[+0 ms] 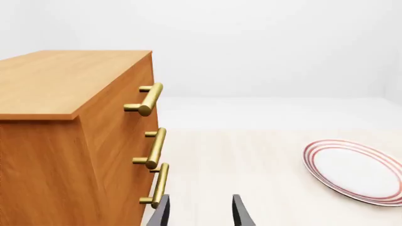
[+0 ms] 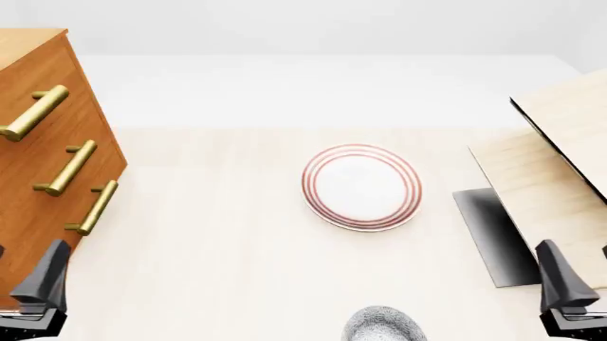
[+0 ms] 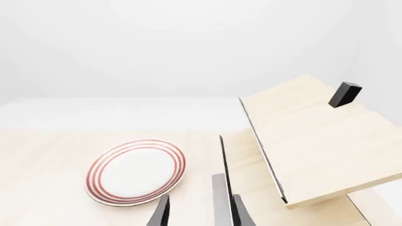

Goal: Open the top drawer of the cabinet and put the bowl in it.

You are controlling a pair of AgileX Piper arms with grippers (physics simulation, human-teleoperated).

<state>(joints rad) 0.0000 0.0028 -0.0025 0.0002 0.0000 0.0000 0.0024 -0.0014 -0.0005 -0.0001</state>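
The cabinet (image 2: 28,213) stands at the table's left, orange-brown, with three brass bar handles. Its top drawer (image 2: 68,71) is shut flush, and its handle (image 1: 148,99) shows in the left wrist view. The speckled bowl (image 2: 384,325) sits at the near edge of the front view, between the arms and partly cut off. My left gripper (image 2: 21,275) hovers low in front of the cabinet's lower corner, open and empty, with dark fingertips (image 1: 160,212) beside the bottom handle. My right gripper (image 2: 581,275) is at the near right, open and empty, its fingertips (image 3: 161,213) pointing toward the pale wood structure.
A flat white plate with red rings (image 2: 362,187) lies mid-table. A pale wood structure with black edges (image 2: 559,163) fills the right side, with a dark base slab (image 2: 493,234) beneath. A small black block (image 3: 344,94) sits on its top.
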